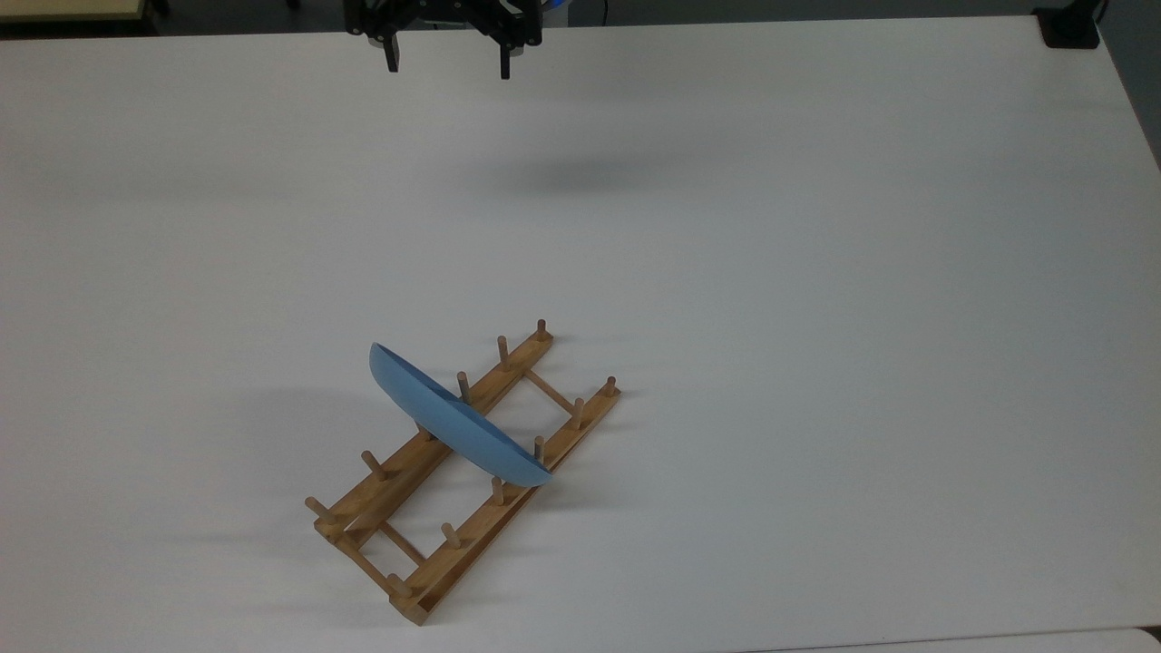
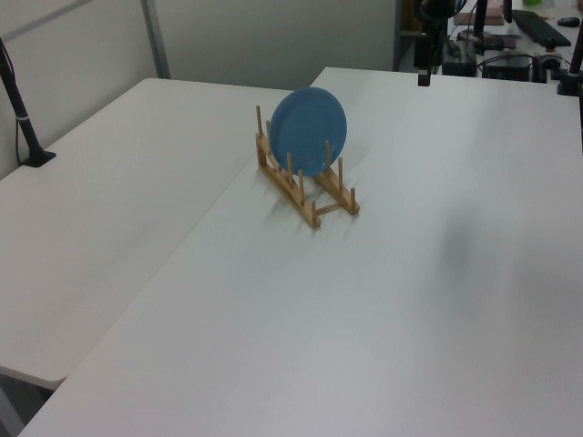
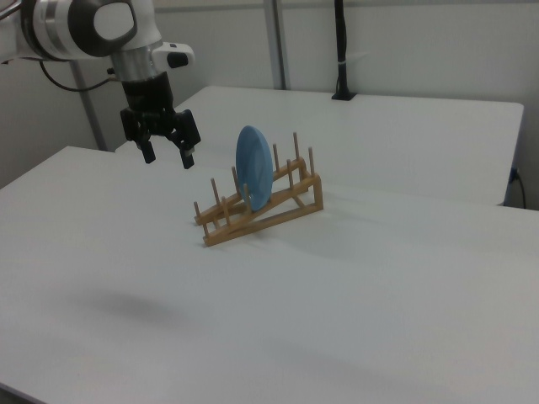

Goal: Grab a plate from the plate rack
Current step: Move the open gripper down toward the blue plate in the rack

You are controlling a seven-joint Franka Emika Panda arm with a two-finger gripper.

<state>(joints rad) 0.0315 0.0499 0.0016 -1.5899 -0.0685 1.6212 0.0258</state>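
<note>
Waiting above the table, plate not yet taken

The gripper point(image 3: 167, 156) is seen hanging in the air with its two fingers spread apart and nothing between them, well apart from the plate point(image 3: 253, 174). In the top view it sits at the upper edge of the picture point(image 1: 448, 65).

The plate point(image 1: 453, 419) is stood on edge in the plate rack point(image 1: 435, 535), slotted between pegs near the middle of the two rails and leaning a little. In the left view its round face is turned toward the camera point(image 2: 309, 131), with the rack point(image 2: 310, 196) under it.

Handling, as judged: the plate is taken to be stiff, light and smooth, so likely slippery under the fingers. The upper rim is the free part and is judged the best hold, pinched across its thin edge. A lift straight up along the pegs is called for, since a sideways pull could catch a peg and drag the rack, which is not seen to be fixed down.

The table point(image 1: 816, 272) is wide around the rack, and its edges are well apart from it.
</note>
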